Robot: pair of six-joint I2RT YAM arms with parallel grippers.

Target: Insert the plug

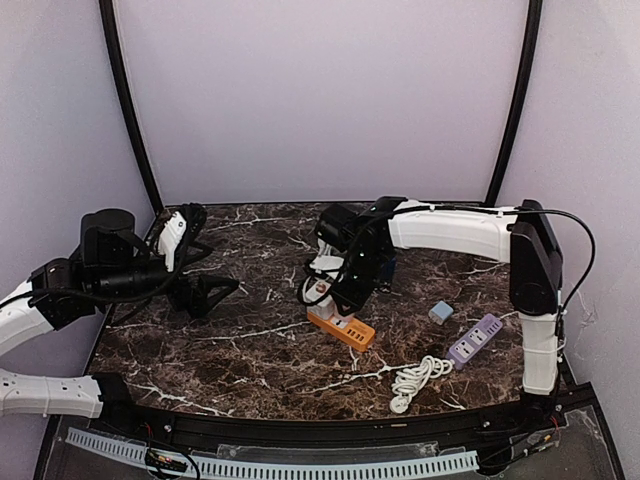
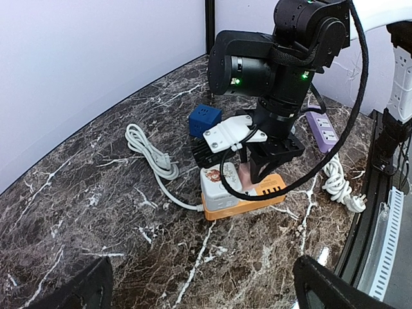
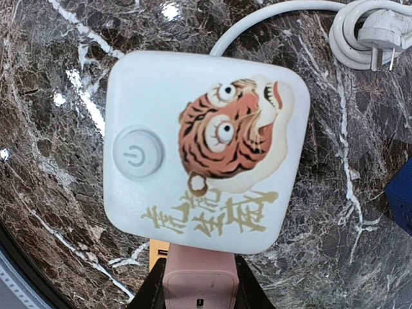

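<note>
- The pink plug (image 3: 198, 275) is pinched between the two black fingers of the right gripper (image 3: 199, 293). The jaws are closed narrowly on its sides.
- The plug sits over the orange power strip (image 2: 267, 192), just beside the strip's white end block (image 3: 199, 148) with the tiger face and the power button. The strip lies near the middle of the marble table (image 2: 96, 212).
- In the left wrist view the plug's lower end seems to meet the top of the strip. Whether the pins are fully home in a socket cannot be told, since the fingers and the plug body hide the joint.
- The left gripper (image 1: 212, 292) hangs above the left side of the table with its jaws spread wide and nothing in them, well apart from the strip.
- A purple power strip (image 1: 475, 340) lies to the right, a blue cube (image 2: 205, 120) on the far side of the orange strip, and a white cord (image 2: 152, 156) trails left from the end block.
- Judged from this, pickup and alignment are done. What probably remains is pressing the plug fully down, if it is not seated, and then letting go.
</note>
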